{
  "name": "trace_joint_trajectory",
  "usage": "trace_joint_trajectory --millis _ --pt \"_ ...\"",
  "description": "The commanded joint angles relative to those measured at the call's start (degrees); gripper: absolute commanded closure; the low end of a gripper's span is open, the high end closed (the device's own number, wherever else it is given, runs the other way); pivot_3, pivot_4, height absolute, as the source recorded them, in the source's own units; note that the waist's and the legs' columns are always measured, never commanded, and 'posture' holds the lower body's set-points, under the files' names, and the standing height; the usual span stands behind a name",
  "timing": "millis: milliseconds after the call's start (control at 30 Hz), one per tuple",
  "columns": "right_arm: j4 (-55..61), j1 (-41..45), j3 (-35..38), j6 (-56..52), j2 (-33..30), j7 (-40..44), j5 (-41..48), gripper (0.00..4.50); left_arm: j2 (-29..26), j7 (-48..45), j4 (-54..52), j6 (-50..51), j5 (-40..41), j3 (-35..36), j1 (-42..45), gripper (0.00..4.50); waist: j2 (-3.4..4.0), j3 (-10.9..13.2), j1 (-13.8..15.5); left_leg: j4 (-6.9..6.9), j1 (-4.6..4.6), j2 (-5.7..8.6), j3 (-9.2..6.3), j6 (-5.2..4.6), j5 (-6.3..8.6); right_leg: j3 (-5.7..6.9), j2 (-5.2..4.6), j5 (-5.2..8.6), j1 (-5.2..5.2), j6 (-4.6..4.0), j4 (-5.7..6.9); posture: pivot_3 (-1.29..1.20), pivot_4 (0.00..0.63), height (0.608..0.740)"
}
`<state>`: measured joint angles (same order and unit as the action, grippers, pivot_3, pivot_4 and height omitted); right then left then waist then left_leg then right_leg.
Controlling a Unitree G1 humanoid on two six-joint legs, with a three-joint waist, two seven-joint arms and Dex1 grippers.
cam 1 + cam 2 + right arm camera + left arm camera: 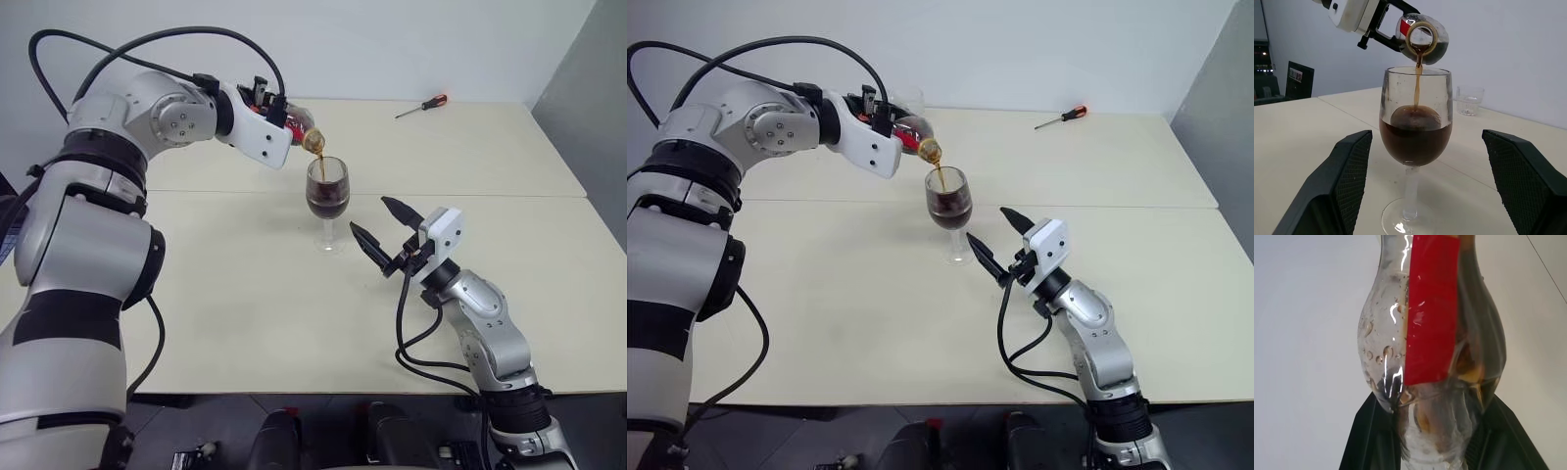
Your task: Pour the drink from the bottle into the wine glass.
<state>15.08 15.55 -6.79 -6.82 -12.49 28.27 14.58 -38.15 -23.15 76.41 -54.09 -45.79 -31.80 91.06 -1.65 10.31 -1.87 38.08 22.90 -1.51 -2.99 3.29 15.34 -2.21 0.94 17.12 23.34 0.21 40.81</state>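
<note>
The cream table (245,323) filled the middle of the head views. The left gripper (266,106), at upper centre-left of the frame, was clamped tight on the bottle (911,129); in the left wrist view its black fingers (1369,440) pressed both sides of the clear body beside the red label strip (1431,308). The bottle was tipped with its mouth down over the wine glass (327,201), and a thin stream of the drink (1417,88) ran from the mouth into the bowl, which stood roughly half full. The glass stood upright on the table just above centre.

The right gripper (384,226), right of centre, had its jaws spread wide and held nothing; its fingertips (395,207) lay close beside the glass without touching.

A clear tumbler (1469,100) stood on the table behind the glass, and a red-handled screwdriver (423,106) lay at the upper right, well apart.
</note>
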Motion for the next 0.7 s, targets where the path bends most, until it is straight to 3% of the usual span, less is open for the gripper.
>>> trace_joint_trajectory --millis 33,400,700 --pt "1.7 0.8 0.5 1.1 0.3 -0.3 -0.1 0.64 -0.5 0.5 -0.4 0.1 1.4 1.1 3.0 3.26 0.00 0.0 0.0 0.00 0.00 0.00 0.00 0.00 0.00 0.00 0.00 0.00 0.00 0.00 0.00 0.00 0.150 0.740" --pt "1.6 0.8 0.7 1.2 0.2 -0.6 -0.1 0.64 0.4 -0.9 -0.3 -0.2 2.9 2.0 2.7 3.26 0.00 0.0 0.0 0.00 -0.01 0.00 0.00 0.00 0.00 0.00 0.00 0.00 0.00 0.00 0.01 0.00 0.150 0.740" --pt "1.1 1.1 0.6 1.4 0.2 -0.7 -0.1 0.64 2.0 -9.1 -0.3 0.5 10.4 6.8 1.5 3.26 0.00 0.0 0.0 0.01 -0.01 0.00 0.01 0.00 0.00 -0.01 0.00 0.00 0.00 0.00 0.01 0.00 0.150 0.740"
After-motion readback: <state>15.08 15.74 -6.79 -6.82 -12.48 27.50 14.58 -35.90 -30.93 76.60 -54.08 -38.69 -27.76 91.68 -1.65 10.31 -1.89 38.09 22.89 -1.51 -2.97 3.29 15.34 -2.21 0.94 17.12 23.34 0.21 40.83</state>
